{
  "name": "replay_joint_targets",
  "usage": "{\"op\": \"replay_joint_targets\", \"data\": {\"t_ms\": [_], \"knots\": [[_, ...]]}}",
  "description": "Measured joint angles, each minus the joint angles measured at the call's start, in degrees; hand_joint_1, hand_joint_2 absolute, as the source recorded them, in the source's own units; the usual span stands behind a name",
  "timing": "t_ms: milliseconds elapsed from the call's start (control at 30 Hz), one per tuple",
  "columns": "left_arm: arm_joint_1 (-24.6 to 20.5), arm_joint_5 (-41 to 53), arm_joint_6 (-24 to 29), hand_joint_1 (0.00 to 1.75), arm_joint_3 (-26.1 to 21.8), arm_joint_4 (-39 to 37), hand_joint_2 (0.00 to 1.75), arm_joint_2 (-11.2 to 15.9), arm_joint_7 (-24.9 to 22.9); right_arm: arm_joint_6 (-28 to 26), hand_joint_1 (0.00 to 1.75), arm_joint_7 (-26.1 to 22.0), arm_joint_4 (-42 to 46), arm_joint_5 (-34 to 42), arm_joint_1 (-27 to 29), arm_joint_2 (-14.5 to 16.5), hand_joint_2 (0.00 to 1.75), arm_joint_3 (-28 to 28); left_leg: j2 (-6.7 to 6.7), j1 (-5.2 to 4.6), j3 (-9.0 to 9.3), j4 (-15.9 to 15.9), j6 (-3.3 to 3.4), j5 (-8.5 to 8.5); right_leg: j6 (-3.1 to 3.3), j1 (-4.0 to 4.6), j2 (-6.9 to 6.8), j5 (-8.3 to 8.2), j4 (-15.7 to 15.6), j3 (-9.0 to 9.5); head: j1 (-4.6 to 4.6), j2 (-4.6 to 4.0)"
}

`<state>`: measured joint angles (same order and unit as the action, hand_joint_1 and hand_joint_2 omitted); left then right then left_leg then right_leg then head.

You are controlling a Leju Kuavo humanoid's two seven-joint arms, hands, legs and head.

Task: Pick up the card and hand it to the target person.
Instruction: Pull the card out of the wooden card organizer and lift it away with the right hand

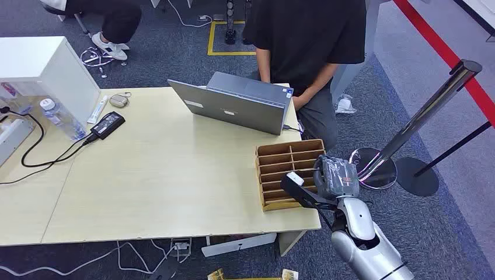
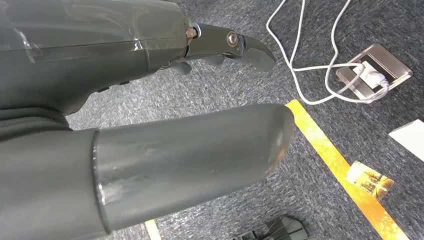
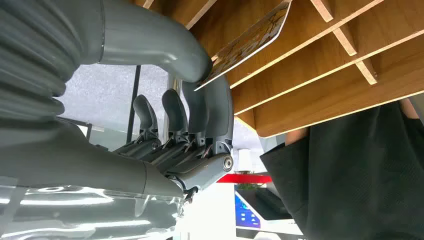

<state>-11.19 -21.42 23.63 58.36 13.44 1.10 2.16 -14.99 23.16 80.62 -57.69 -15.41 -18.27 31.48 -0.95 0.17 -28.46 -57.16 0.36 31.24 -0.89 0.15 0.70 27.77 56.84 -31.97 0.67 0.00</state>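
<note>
The right hand (image 3: 200,100) pinches the card (image 3: 250,40) by its near edge at the rack (image 1: 290,173), thumb against fingers; thin, light and probably slick, it wants a firm edge grip, while the left hand (image 2: 150,125) hangs, state unclear.

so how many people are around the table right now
2. One person in a black top is behind the laptop at the table far side; a second person, just dark trousers and a white shoe, is far left. More may be out of frame.
</note>
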Motion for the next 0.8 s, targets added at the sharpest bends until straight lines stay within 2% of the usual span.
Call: {"op": "replay_joint_targets", "data": {"t_ms": [167,367,800], "knots": [[-0.01,0.19,-0.04,0.00,0.00,0.00,0.00,-0.01,-0.07,0.08,1.17,-0.05,-0.46,0.18,-0.08,0.02,1.75,0.07,0.00,0.00,0.00,0.00,0.00,0.00,0.00,0.00,0.00,0.00,0.00,0.00,0.00,0.00],[-0.01,0.32,-0.04,0.00,0.00,0.00,0.00,0.00,-0.13,0.16,1.34,-0.04,-1.45,0.80,-0.51,0.04,1.75,0.15,0.00,0.00,0.00,0.00,0.00,0.00,0.00,0.00,0.00,0.00,0.00,0.00,0.00,0.01],[-0.02,0.31,-0.04,0.00,0.00,0.00,0.00,-0.01,-0.07,-1.93,1.55,-0.27,-2.81,2.15,-1.00,0.33,1.75,0.17,0.01,0.00,0.02,0.00,0.00,0.00,0.00,0.00,0.00,0.00,0.00,0.01,-0.01,0.01]]}}
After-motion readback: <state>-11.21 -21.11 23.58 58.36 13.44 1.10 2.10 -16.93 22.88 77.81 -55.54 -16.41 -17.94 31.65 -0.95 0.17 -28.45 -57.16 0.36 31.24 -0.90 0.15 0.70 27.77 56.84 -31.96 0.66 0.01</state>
